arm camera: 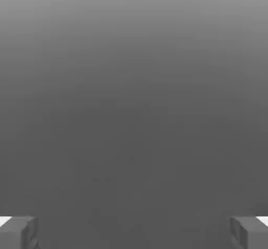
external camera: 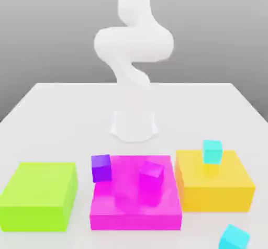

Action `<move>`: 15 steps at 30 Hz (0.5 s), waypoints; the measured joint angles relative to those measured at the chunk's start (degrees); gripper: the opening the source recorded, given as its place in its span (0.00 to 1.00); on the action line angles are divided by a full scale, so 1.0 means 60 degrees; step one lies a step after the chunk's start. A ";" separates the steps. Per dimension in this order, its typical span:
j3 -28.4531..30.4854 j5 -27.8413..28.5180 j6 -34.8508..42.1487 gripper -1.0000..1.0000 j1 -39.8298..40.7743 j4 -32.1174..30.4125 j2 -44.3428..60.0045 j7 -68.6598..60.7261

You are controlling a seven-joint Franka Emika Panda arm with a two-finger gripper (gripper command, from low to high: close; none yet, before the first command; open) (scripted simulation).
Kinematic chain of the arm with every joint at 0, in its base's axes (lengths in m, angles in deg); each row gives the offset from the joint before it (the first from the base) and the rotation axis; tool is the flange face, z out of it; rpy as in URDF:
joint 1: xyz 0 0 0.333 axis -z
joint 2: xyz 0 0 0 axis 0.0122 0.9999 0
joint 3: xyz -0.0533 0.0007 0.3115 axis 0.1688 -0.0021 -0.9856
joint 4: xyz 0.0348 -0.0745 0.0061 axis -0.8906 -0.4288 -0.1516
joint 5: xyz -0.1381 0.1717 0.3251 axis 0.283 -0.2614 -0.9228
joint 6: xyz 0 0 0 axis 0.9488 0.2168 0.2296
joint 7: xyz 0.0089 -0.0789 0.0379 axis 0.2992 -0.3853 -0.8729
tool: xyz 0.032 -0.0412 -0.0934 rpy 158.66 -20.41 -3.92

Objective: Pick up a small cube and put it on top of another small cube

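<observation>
While the white arm (external camera: pixel 133 49) rises from its base at the far middle of the white table (external camera: pixel 52 106), the things wait in a row along the near edge. In the hand view the gripper (arm camera: pixel 134 232) stands open: its two grey fingertips (arm camera: pixel 18 232) are far apart at the two sides, with plain grey between them and nothing held. On the table, the flat magenta block (external camera: pixel 120 201) lies in the middle, the flat green block (external camera: pixel 36 193) at its 9 o'clock and the flat yellow block (external camera: pixel 214 182) at its 3 o'clock. The small purple cube (external camera: pixel 101 168) sits at the far corner of the magenta block on the green block's side; I cannot tell if it rests on the block or just beside it. A small magenta-pink cube (external camera: pixel 151 173) stands on the magenta block. The small turquoise cube (external camera: pixel 212 151) stands on the yellow block, and the small cyan cube (external camera: pixel 233 237) lies on the table at 5 o'clock from the yellow block, at the near edge.
</observation>
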 joint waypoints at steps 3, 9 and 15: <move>-0.0066 0.0006 -0.0310 0.50 -0.0305 0.0043 0.1091 -0.0441; -0.0266 0.0003 -0.0903 0.50 -0.0816 0.0125 0.3174 -0.1296; -0.0557 0.0064 -0.1492 0.50 -0.1248 0.0208 0.5250 -0.2102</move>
